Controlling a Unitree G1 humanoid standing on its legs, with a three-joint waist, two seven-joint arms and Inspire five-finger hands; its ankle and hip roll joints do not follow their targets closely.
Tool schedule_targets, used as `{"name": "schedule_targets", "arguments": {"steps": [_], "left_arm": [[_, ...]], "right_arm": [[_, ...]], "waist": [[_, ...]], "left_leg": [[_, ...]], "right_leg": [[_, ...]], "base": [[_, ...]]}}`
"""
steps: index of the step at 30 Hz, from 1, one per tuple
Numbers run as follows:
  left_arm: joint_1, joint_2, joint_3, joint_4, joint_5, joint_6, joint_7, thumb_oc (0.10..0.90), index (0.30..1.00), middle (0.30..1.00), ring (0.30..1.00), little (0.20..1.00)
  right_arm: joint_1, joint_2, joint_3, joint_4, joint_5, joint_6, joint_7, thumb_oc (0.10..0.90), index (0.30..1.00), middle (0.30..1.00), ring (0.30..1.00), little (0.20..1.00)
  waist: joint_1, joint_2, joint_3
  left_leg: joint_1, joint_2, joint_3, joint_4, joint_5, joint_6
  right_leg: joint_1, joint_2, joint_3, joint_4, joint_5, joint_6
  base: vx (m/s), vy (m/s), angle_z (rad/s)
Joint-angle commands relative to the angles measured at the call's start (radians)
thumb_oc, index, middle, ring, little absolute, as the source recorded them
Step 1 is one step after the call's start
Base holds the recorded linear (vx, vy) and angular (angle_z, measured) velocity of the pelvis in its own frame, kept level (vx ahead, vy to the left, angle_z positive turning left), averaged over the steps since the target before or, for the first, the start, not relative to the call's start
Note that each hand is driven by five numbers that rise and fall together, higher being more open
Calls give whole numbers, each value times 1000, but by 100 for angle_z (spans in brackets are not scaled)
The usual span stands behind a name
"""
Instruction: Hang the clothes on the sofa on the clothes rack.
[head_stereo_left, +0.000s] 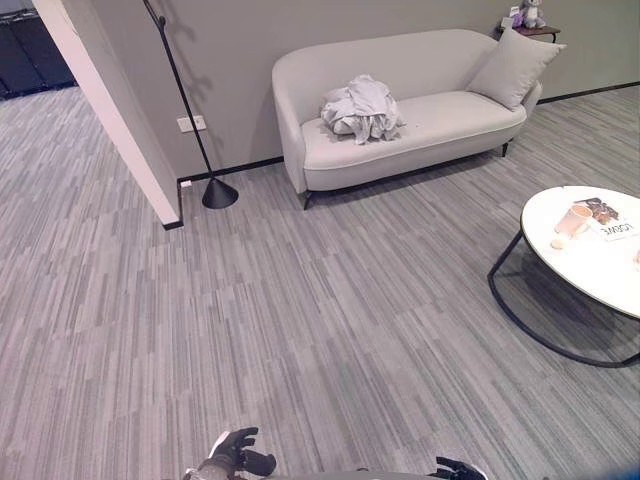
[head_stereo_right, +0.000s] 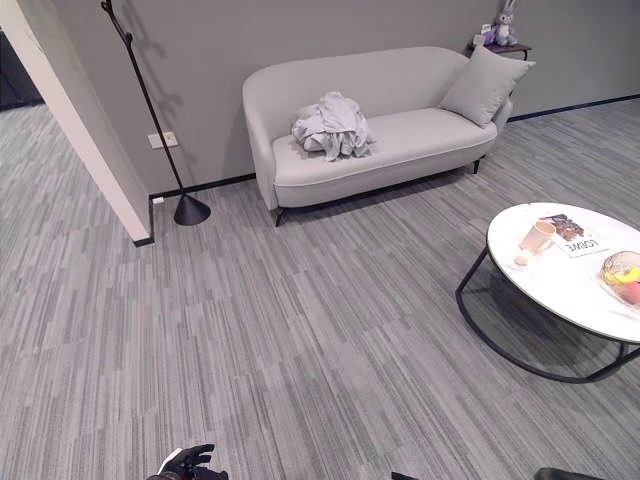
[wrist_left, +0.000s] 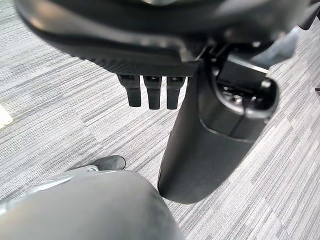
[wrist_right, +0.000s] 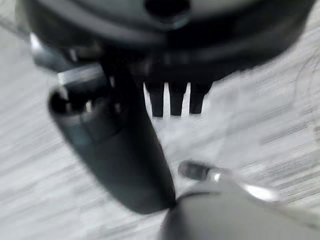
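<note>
A crumpled heap of light grey clothes (head_stereo_left: 361, 108) lies on the seat of a pale sofa (head_stereo_left: 440, 120) against the far wall, towards its left end. To the sofa's left a thin black pole on a cone base (head_stereo_left: 218, 192) leans up the wall. Both hands hang low at the near edge, far from the sofa. My left hand (head_stereo_left: 236, 452) and my right hand (head_stereo_left: 457, 468) are empty. In the left wrist view the left hand (wrist_left: 215, 135) has straight fingers (wrist_left: 148, 95) over bare carpet. In the right wrist view the right hand (wrist_right: 117, 150) shows the same.
A round white coffee table (head_stereo_right: 560, 290) on a black ring frame stands at the right, carrying a cup (head_stereo_right: 536, 238), a magazine and a bowl. A white wall corner (head_stereo_left: 120, 120) juts out at the left. A cushion (head_stereo_left: 512, 66) leans at the sofa's right end. Open grey carpet lies between.
</note>
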Motion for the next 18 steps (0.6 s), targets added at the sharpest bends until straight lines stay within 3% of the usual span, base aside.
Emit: {"name": "schedule_targets", "arguments": {"steps": [1, 8, 10, 13, 18], "left_arm": [[18, -53, -21, 71, 62, -4, -4, 800, 900, 900, 900, 900], [19, -44, -9, 78, 74, -1, 8, 800, 900, 900, 900, 900], [-12, -39, -21, 83, 84, 5, 24, 800, 900, 900, 900, 900], [-90, -49, -114, 62, 124, 2, 51, 800, 900, 900, 900, 900], [-166, -49, -217, 30, 184, 2, 48, 800, 900, 900, 900, 900]], "right_arm": [[-22, 75, 54, -8, -72, -1, 8, 800, 900, 900, 900, 900], [-9, 76, 64, -38, -73, -3, 10, 800, 900, 900, 900, 900], [-27, 66, 85, -69, -82, -3, 8, 800, 900, 900, 900, 900], [-101, 44, 139, -93, -114, -5, -27, 800, 900, 900, 900, 900], [-144, 31, 164, -92, -63, -3, -14, 800, 900, 900, 900, 900]], "waist": [[13, -43, -5], [18, -45, 15], [11, -37, 67], [-13, -21, 158], [-28, -15, 202]], "left_leg": [[-22, 2, -119, -80, 31, -14], [-33, -7, -131, -80, 35, -11], [-76, -15, -134, -80, 50, -8], [-197, -30, -126, -80, 92, -8], [-277, -42, -111, -80, 113, -6]], "right_leg": [[49, -96, 45, 7, -22, 90], [40, -98, 42, 7, -16, 96], [-6, -103, 44, 7, 2, 101], [-128, -106, 56, 7, 51, 108], [-206, -110, 72, 7, 81, 118]], "base": [[0, 0, 0], [-5, 0, 0], [-177, 26, 0], [-317, 64, -4], [-114, 78, -12]]}}
